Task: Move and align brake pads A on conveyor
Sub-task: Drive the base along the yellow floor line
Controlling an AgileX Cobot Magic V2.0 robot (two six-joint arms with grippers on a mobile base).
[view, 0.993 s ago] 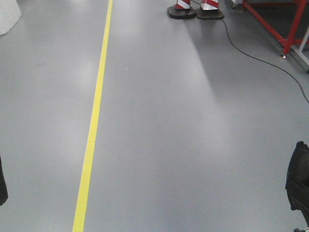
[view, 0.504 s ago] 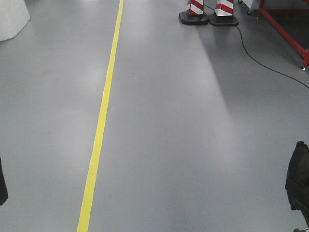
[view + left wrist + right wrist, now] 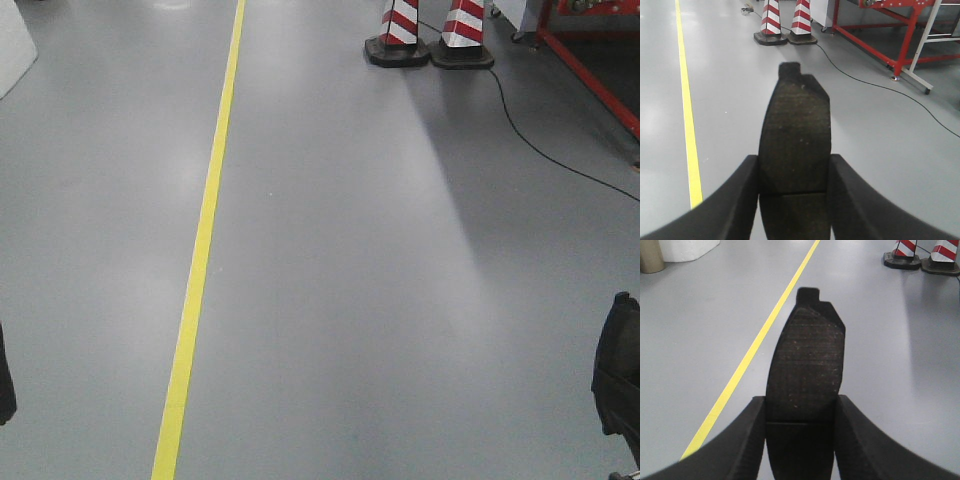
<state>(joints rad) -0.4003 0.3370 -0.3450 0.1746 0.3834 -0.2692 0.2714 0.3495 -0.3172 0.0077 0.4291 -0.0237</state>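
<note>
wrist views only: left gripper (image 3: 794, 167) clamps pad (image 3: 796, 125), right gripper (image 3: 801, 407) clamps second pad (image 3: 807, 350) | front: floor line (image 3: 200, 250) 11 o'clock, cones (image 3: 428, 35) 1 o'clock

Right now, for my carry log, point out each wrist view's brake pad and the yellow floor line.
left brake pad (image 3: 795, 135): left wrist view, friction face.
right brake pad (image 3: 806, 360): right wrist view, friction face.
yellow line (image 3: 196, 270): front view, mid-stripe.
</note>
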